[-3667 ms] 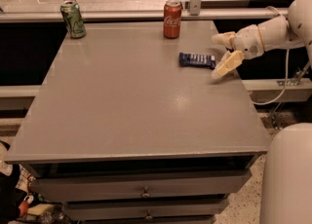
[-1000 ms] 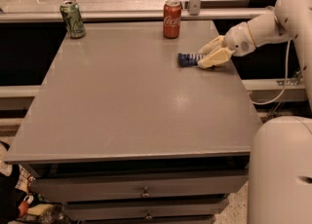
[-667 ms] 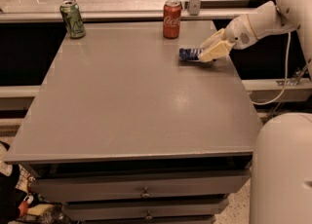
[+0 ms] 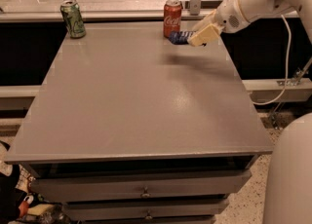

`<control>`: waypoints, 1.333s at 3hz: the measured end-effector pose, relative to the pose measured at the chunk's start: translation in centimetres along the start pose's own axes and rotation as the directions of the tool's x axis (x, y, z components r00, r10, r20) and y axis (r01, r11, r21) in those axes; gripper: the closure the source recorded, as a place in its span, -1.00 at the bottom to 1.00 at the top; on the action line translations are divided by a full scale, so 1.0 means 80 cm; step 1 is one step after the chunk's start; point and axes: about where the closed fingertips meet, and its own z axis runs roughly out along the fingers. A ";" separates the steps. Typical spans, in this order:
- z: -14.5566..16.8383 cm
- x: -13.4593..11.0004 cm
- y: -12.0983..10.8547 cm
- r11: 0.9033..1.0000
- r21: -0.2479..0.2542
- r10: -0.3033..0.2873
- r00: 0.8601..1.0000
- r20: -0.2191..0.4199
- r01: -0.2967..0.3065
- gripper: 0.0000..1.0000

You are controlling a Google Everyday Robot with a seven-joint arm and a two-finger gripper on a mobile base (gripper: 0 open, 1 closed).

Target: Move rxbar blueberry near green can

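The green can [image 4: 73, 19] stands upright at the far left corner of the grey table [image 4: 141, 106]. My gripper [image 4: 199, 35] is at the far right, above the table, just right of a red Coca-Cola can. It is shut on the rxbar blueberry [image 4: 178, 37], a dark blue bar that sticks out to the left of the pale fingers [image 4: 204, 34]. The bar is held off the tabletop, with its shadow on the surface below. The bar's left end is close to the Coca-Cola can.
The red Coca-Cola can [image 4: 172, 17] stands upright at the far middle of the table. A rail and posts run behind the table's far edge. Drawers sit below the front edge. A white robot body [image 4: 290, 174] is at the lower right.
My gripper closed on the blue bar, lifted it off the table and carried it left and toward the far edge, up beside the Coca-Cola can. The cans have not moved.
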 end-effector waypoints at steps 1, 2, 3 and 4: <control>0.018 -0.033 0.008 0.999 0.003 -0.032 0.998 0.048 0.032 1.00; 0.050 -0.065 0.018 0.997 -0.027 -0.074 0.994 0.083 0.076 1.00; 0.083 -0.099 0.010 0.995 0.028 -0.099 0.994 0.047 0.098 1.00; 0.106 -0.121 0.004 0.992 0.066 -0.110 0.993 0.035 0.107 1.00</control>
